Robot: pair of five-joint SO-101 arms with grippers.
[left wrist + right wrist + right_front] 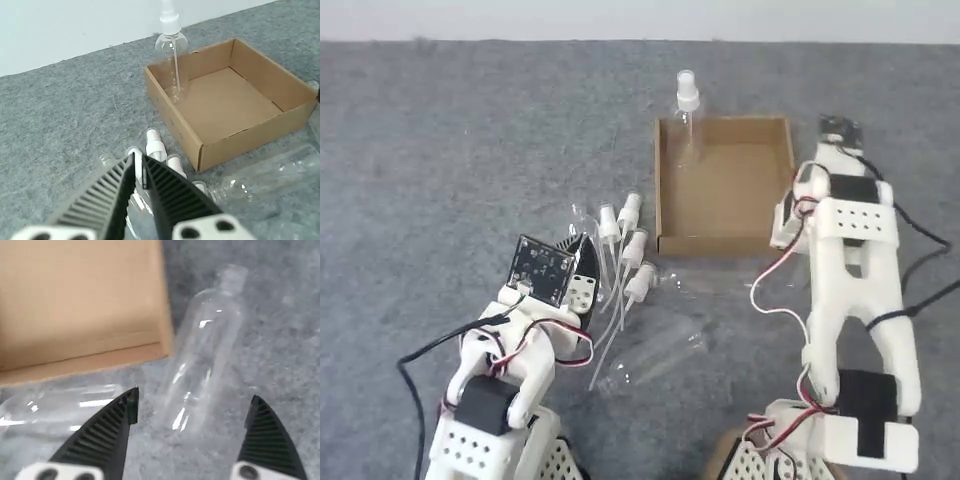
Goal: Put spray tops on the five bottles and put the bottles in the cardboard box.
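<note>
Left pincer has its jaws nearly pressed together with a thin slit between them, tips held above loose white spray tops. It pinches none of them. Beyond it sits the cardboard box, with one capped bottle upright in its far corner. Right pincer is spread wide, touching nothing. A clear bottle lies in the gap ahead of its tips, beside the box.
</note>
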